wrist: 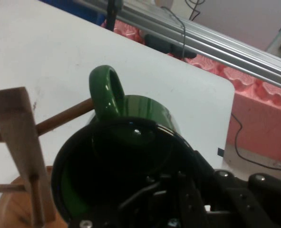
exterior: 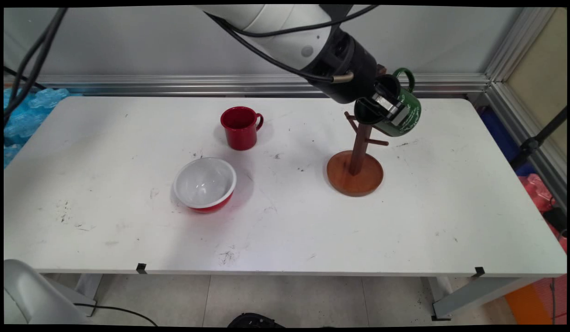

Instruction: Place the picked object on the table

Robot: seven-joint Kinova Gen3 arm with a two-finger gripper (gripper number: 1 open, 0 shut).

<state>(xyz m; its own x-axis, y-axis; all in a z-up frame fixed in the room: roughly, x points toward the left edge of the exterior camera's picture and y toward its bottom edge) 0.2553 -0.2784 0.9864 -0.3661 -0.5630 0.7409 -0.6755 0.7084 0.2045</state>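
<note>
Claw (exterior: pixel 390 109) is clenched on green mug (exterior: pixel 401 116), up by rack (exterior: pixel 356 152) near table's (exterior: pixel 285 230) back-right corner. Mug could bump rack & tip it.

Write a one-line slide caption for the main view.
Gripper holds a green mug beside a wooden mug tree; red mug and bowl sit left.
</note>
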